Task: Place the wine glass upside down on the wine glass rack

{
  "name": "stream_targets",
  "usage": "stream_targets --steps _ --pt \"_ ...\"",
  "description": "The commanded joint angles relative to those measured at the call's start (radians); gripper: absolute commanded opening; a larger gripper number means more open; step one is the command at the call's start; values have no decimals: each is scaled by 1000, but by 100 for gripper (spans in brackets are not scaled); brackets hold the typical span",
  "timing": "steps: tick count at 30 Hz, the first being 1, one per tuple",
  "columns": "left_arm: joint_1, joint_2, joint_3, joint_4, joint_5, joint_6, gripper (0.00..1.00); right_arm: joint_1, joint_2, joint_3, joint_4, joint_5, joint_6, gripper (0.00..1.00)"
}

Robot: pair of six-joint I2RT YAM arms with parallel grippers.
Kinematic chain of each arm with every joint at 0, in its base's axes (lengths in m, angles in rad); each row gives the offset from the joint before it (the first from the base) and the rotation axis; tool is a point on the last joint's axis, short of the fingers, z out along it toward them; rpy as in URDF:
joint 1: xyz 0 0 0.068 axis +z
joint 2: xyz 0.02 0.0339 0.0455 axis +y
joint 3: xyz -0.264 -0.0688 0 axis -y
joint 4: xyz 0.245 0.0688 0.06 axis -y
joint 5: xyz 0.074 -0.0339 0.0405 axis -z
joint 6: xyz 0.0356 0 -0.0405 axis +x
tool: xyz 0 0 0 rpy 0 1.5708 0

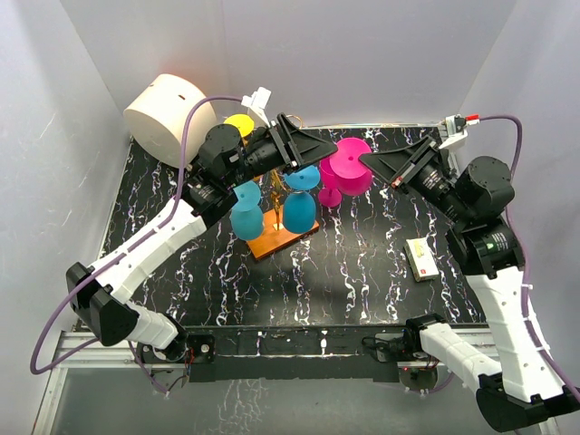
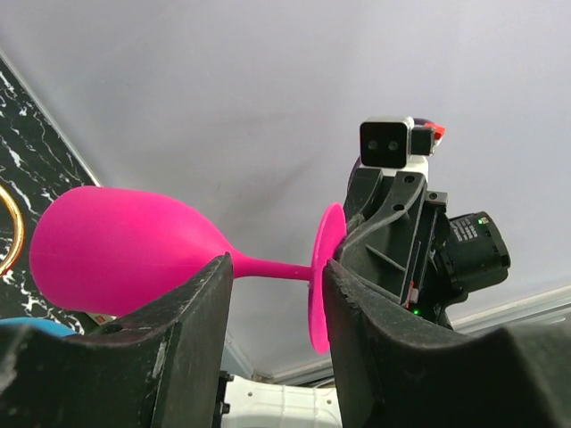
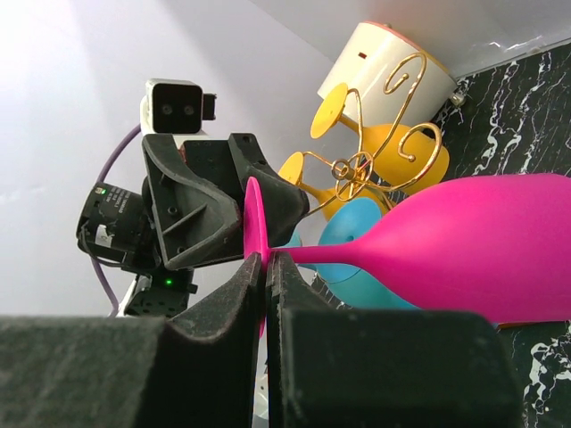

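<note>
Right fingers point(image 3: 234, 308) tight on wine glass point(image 3: 482, 250) stem, left fingers point(image 2: 178, 330) wide, over black marbled table point(image 1: 362, 272), white walls point(image 1: 362, 54).

Left arm point(image 1: 154, 245) and right arm point(image 1: 498, 263) stretch toward the worktop's point(image 1: 362, 272) far edge; right gripper point(image 3: 267, 260) pinches the wine glass point(image 3: 482, 241) stem; left gripper point(image 2: 275, 267) faces it, fingers apart.

Pink wine glass point(image 1: 348, 169) held upside down, up in the air just right of the wine glass rack point(image 1: 283, 238).
The glass is solid magenta and opaque, and its stem runs upright. The right gripper point(image 3: 266, 263) pinches the stem just by the foot. The rack stands upright, a thin gold wire post with curled scroll arms on a flat orange-brown wooden base.
</note>
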Motion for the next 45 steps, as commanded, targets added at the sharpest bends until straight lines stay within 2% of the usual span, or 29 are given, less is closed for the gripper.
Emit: stream_targets --steps 1,6,10,13,16,18,20,21,25,29,36,45 --pt "1 -17 60 -59 42 45 41 -2 2 0 94 -19 -8 0" --pt "2 -18 58 -46 72 50 27 -1 15 -5 115 -18 0 0" --pt "2 -11 64 -59 84 47 23 -3 33 -4 125 -15 10 0" --pt "1 -6 66 -50 85 40 15 -2 45 -5 136 -16 15 0" --pt "1 5 80 -48 82 36 1 -1 50 -3 146 -13 16 0" --pt "2 14 92 -61 71 19 0 -1 49 2 143 1 17 7" --pt "4 21 112 -86 36 -18 0 -2 47 6 137 20 12 31" --pt "4 24 116 -79 17 -36 0 -2 44 7 132 32 6 38" --pt "6 54 176 -93 -41 -78 0 -2 10 4 99 111 -16 59" --pt "8 111 237 -99 -43 -111 0 -2 -43 -2 53 217 -55 66" --pt "31 212 310 -95 -28 -184 0 -3 -113 14 -41 367 -132 68" --pt "52 283 372 -140 -50 -185 0 -2 -138 -6 -71 383 -144 68"
